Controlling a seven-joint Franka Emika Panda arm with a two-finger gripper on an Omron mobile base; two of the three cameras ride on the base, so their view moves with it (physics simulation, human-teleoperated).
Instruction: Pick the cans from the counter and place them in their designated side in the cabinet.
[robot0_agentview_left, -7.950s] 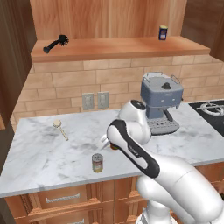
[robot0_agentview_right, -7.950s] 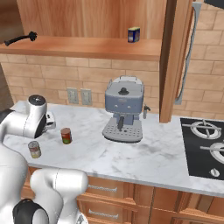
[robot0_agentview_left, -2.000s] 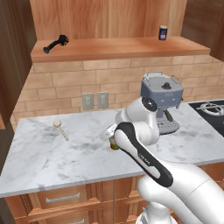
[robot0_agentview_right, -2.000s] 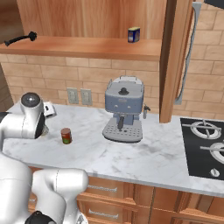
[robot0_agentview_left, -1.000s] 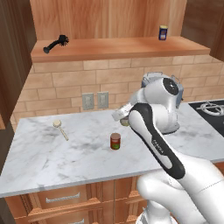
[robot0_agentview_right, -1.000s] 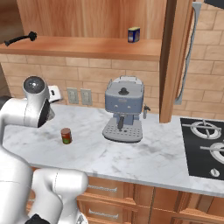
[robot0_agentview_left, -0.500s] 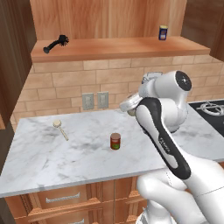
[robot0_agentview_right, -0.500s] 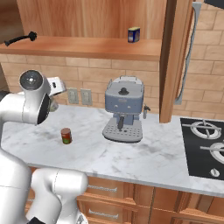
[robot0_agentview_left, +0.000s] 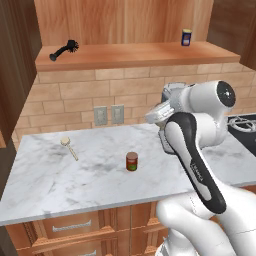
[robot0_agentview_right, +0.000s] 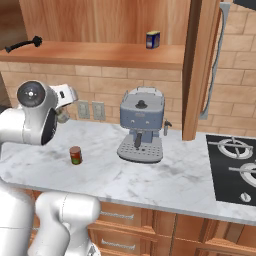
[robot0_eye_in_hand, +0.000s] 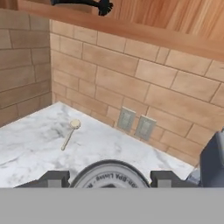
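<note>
Since eight seconds back, my arm has swung up from the counter (robot0_agentview_left: 45, 185) carrying the silver can (robot0_eye_in_hand: 109, 174); that spot on the marble is bare now. My gripper (robot0_eye_in_hand: 108, 177) sits clamped on the can's rim, held high beside the coffee machine (robot0_agentview_right: 141, 125) and below the cabinet (robot0_agentview_left: 130, 52) shelf. I judge the job not yet half done: this can needs shelving, and the dark red can (robot0_agentview_left: 131, 161) waits on the marble. Blue can (robot0_agentview_left: 186, 37) and brush (robot0_agentview_left: 64, 49) sit on the shelf.
</note>
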